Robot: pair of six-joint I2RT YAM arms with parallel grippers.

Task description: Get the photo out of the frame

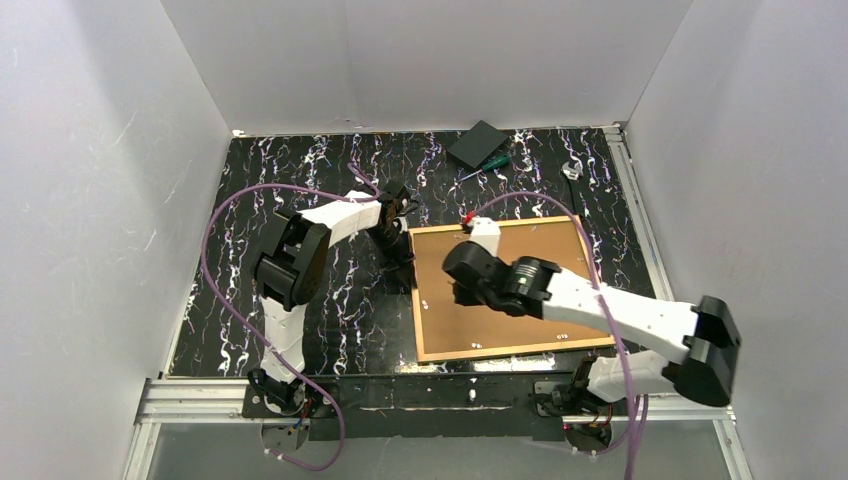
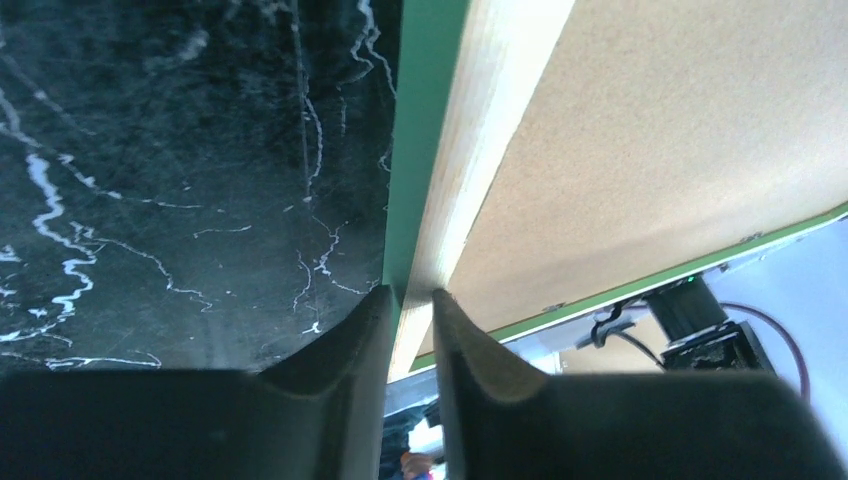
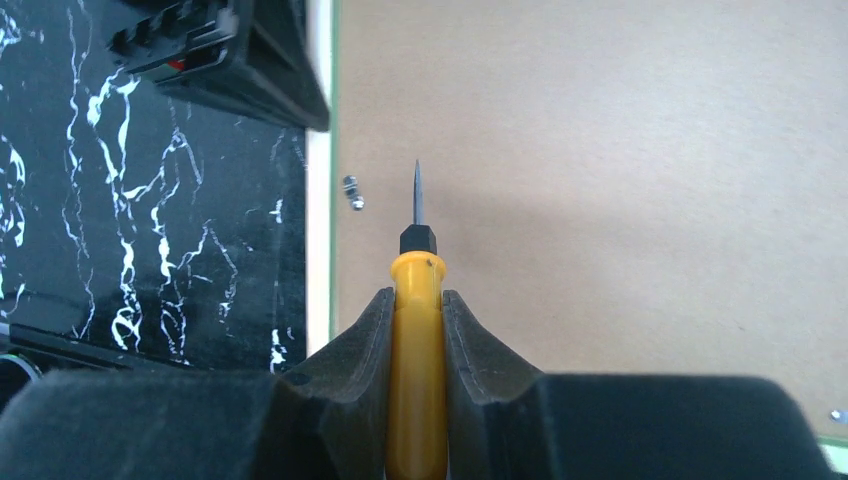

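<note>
The frame [image 1: 415,300] lies face down on the black marble table, with its brown backing board [image 1: 530,270] facing up. The photo is hidden under the board. My left gripper [image 1: 400,255] is shut on the frame's left edge. In the left wrist view my left gripper [image 2: 410,300] has one finger on each side of the green and wood edge [image 2: 425,120]. My right gripper [image 1: 458,285] hovers over the board's left part, shut on a yellow-handled screwdriver [image 3: 417,330]. Its tip points at the board [image 3: 600,200] close to a small metal fastener [image 3: 352,192].
A black box [image 1: 477,143], a green-handled screwdriver [image 1: 487,166] and a small metal object [image 1: 572,170] lie at the back of the table. White walls close in three sides. The left gripper's body [image 3: 220,50] shows by the frame's edge in the right wrist view.
</note>
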